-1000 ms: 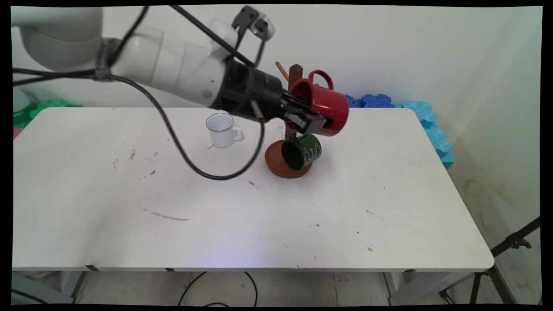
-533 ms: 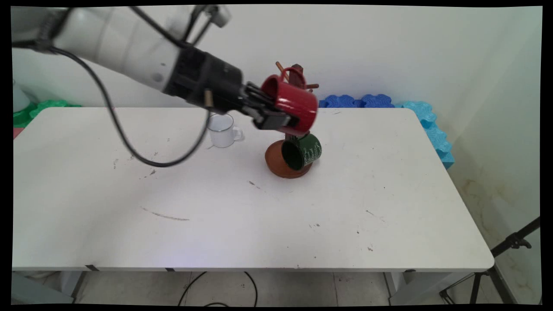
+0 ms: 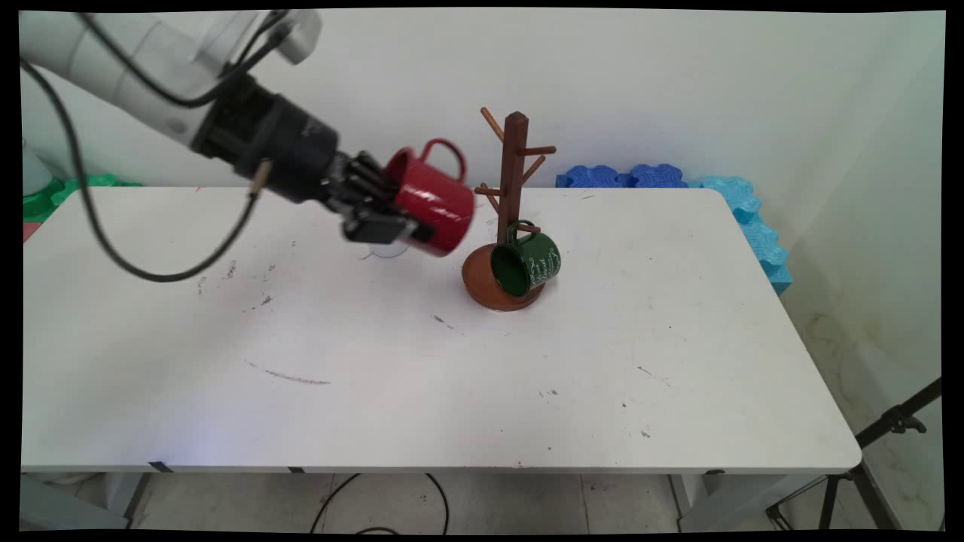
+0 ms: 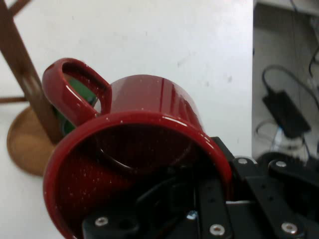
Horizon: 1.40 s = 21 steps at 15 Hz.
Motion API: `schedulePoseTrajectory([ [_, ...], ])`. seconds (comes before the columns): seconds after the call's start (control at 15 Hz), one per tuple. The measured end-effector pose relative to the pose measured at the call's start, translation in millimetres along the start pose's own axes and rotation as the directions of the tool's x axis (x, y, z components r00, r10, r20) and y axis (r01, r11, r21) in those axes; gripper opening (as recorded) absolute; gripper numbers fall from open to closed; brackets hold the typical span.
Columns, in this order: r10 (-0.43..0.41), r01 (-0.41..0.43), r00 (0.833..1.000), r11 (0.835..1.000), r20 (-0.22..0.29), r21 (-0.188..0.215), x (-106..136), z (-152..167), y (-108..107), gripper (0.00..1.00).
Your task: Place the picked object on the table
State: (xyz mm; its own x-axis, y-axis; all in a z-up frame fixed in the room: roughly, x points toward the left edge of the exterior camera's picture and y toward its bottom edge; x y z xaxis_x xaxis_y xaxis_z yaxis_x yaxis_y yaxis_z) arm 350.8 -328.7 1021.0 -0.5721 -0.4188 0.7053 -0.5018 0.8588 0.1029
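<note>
Red mug (image 3: 431, 197): hanging in the air above the white table (image 3: 422, 354), lying almost on its side, with its handle pointing up and its mouth facing the arm; it is sitting to the left of the mug tree and clear of it, touching none of the pegs. In the hand view (image 4: 144, 149) its open mouth is filling the lower half of the picture.
Gripper (image 3: 388, 214): reaching in from the upper left and clamping the red mug at its rim, one finger going inside the mouth and the other pressing on the outer wall.
Mug tree (image 3: 512, 181): standing upright on its round brown base near the table's far edge, its upper pegs bare. In the hand view its post (image 4: 22, 74) and base are showing at the left edge, behind the mug's handle.
Green mug (image 3: 527, 263): hanging by its handle from a low peg of the tree, tilting with its mouth facing the camera, low over the base.
White mug (image 3: 388, 248): sitting on the table under the gripper, mostly hidden; only a sliver of it is showing.
Blue foam mats (image 3: 678, 181): lying beyond the table's far right corner, against the wall.
</note>
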Motion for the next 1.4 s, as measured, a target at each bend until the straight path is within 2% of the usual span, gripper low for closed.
schedulePoseTrajectory([
  [0.27,0.088,-0.086,0.99,0.996,0.109,-0.02,-25.6,-15.8,-14.7,0.0],
  [0.47,0.156,-0.151,0.97,0.988,0.189,-0.038,-46.8,-22.2,-25.5,0.0],
  [0.87,0.277,-0.268,0.9,0.96,0.336,-0.074,-89.8,-16.8,-47.2,0.0],
  [1.07,0.326,-0.317,0.863,0.944,0.387,-0.089,-106.6,-8.3,-58.2,0.0],
  [1.4,0.391,-0.387,0.81,0.917,0.437,-0.103,-125.3,7.6,-78.0,0.0],
])
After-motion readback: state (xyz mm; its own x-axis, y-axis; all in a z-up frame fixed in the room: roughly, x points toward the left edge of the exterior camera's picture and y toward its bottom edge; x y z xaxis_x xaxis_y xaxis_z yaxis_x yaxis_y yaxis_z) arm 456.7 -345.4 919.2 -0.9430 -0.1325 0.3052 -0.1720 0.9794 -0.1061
